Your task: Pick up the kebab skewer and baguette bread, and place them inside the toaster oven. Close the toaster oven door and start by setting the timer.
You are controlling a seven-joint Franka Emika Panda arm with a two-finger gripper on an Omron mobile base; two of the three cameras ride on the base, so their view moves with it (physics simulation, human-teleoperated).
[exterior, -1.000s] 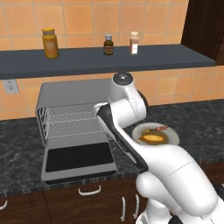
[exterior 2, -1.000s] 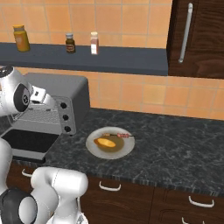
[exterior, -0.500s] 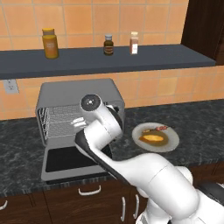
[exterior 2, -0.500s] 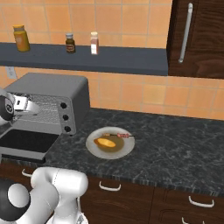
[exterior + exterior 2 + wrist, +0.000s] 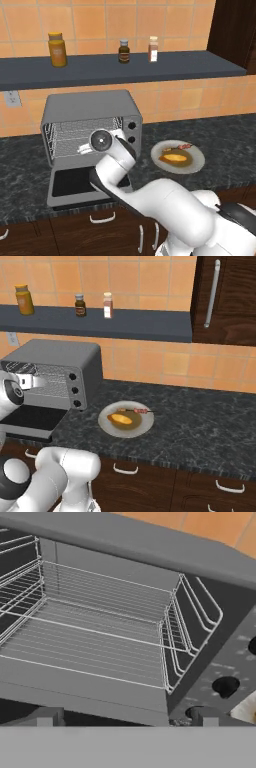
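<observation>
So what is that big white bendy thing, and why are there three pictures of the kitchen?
It's a robot arm. Two cameras sit behind it, one on each side; the third rides on its hand. Its gripper is open and holds nothing, facing the toaster oven, whose door hangs down open. The hand view looks onto the oven's bare wire racks. On the dark counter a plate carries the golden baguette bread and the thin kebab skewer. Three bottles stand on the shelf above.
</observation>
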